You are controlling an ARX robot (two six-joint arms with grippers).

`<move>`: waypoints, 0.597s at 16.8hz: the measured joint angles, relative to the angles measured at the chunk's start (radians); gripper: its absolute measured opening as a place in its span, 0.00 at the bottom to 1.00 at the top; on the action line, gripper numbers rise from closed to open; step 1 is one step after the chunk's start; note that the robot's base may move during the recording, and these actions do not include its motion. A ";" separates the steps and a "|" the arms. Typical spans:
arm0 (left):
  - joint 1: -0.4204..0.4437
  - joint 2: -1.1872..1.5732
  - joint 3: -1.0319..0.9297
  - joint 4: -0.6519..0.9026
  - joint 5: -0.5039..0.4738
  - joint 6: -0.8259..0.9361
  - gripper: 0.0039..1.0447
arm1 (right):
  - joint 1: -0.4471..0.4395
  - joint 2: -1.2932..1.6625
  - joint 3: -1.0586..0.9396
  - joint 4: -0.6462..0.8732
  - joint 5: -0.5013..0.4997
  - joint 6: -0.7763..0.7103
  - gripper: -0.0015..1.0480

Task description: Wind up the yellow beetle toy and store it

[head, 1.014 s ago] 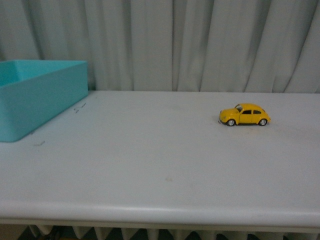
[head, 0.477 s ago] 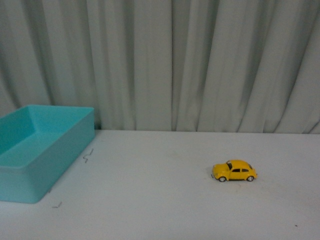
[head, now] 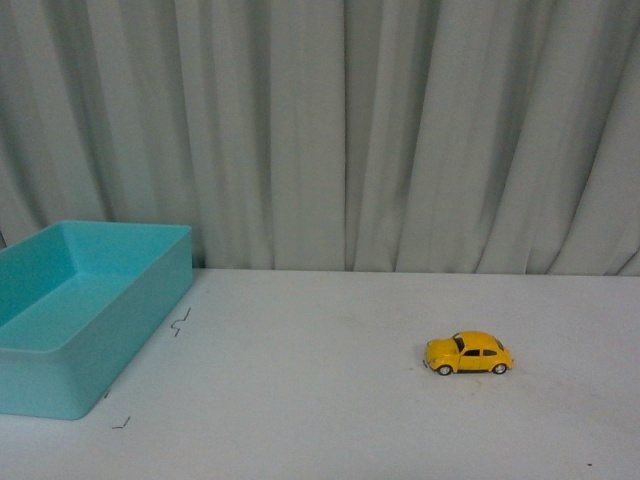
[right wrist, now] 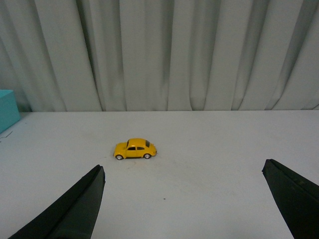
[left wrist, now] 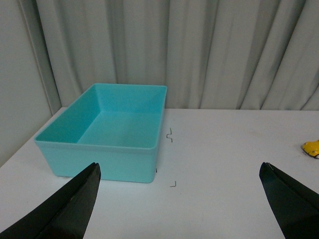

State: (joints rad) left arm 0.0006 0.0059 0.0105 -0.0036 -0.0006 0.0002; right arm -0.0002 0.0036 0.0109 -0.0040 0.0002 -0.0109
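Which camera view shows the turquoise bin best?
The left wrist view: the whole bin shows, with nothing inside. The front view crops it at the picture's edge; the right wrist view catches only one corner.

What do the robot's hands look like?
They are grippers, each with two plain black fingers. The left gripper and the right gripper look the same, with dark fingers that narrow to wedge-shaped tips. No markings or cables show. The arms themselves are out of sight in every view.

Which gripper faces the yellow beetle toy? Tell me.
The right gripper: the yellow beetle toy lies ahead of its open fingers; the left gripper faces the turquoise bin.
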 joint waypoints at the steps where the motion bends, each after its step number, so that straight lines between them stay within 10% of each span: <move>1: 0.000 0.000 0.000 0.000 0.000 0.000 0.94 | 0.000 0.000 0.000 0.000 0.000 0.000 0.94; 10: 0.000 0.000 0.000 0.000 0.000 0.000 0.94 | 0.000 0.000 0.000 0.000 0.000 0.000 0.94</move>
State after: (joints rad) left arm 0.0006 0.0059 0.0105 -0.0036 -0.0006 0.0002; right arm -0.0002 0.0036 0.0109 -0.0040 0.0006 -0.0109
